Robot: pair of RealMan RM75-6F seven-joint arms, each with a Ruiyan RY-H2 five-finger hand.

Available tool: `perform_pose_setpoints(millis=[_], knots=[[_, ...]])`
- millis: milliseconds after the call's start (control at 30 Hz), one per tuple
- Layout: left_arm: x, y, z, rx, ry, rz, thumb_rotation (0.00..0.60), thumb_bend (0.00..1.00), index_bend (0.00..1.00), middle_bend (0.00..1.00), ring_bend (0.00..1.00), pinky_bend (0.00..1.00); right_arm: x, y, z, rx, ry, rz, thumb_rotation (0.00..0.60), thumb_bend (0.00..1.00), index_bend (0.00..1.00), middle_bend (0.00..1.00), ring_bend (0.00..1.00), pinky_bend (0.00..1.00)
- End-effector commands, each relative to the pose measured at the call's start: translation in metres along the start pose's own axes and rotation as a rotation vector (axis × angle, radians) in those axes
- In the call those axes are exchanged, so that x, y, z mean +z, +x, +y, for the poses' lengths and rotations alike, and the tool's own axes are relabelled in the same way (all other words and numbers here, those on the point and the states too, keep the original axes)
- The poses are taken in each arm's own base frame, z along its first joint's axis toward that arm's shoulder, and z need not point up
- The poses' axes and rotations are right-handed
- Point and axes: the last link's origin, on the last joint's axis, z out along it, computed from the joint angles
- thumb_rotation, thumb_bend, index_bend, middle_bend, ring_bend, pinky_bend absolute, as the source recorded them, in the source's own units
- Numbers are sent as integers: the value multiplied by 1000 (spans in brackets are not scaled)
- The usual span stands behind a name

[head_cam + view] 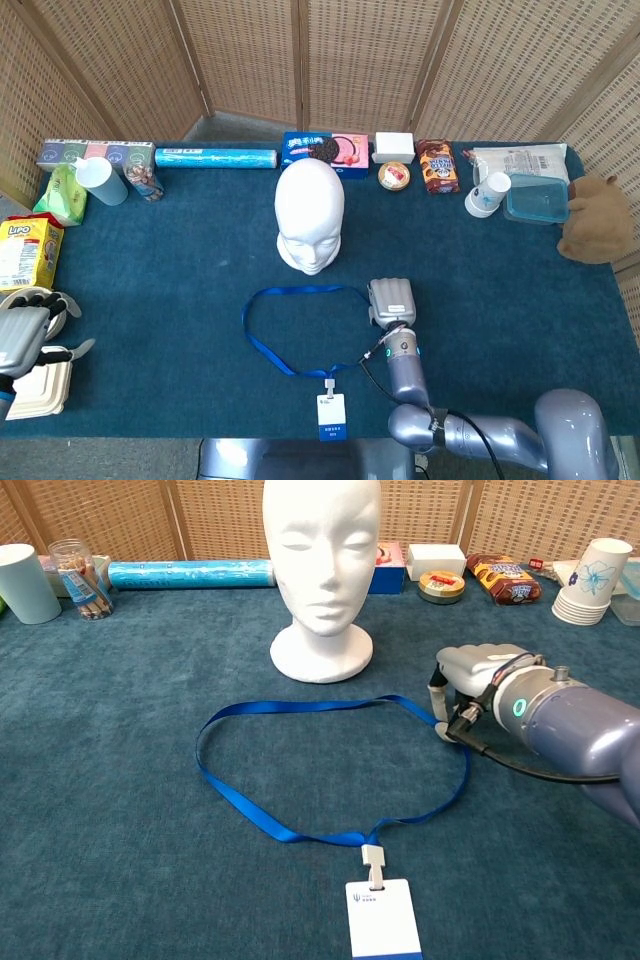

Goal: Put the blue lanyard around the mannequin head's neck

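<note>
Tabletop's clear jar [80, 577] seemingly holds snack sticks.

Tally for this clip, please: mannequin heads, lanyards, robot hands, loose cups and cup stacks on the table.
mannequin head: 1
blue lanyard: 1
robot hands: 2, the left hand and the right hand
loose cups: 1, the light blue cup
cup stacks: 1, the stack of paper cups
Total: 6

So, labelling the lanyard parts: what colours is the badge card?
The badge card is white with a blue strip along its bottom; the chest view shows it best.
</note>
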Motion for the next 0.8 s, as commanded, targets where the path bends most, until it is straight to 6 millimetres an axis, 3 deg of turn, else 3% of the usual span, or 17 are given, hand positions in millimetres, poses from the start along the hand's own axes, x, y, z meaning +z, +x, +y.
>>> perform_pose_setpoints(millis=[33,233,400,600,800], knots=[[6,1,5,11,-11,3,402,201,421,361,329,231,-2,2,0,7,5,4,592,496,587,992,1000,1000],[28,3,27,44,-68,-9,405,202,421,474,472,479,-6,5,-3,18,24,4,595,497,587,993,1000,1000],[46,1,55,95,-131,-51,407,199,421,768,755,734,-8,4,-5,29,34,-4,598,497,588,993,1000,1000],[72,-12,93,142,-192,-106,400,190,423,945,959,871,-11,3,-5,37,44,-9,597,497,590,993,1000,1000],[90,-21,129,159,-207,-112,400,202,485,1000,1000,969,-14,4,-3,44,50,-7,598,497,592,993,1000,1000]])
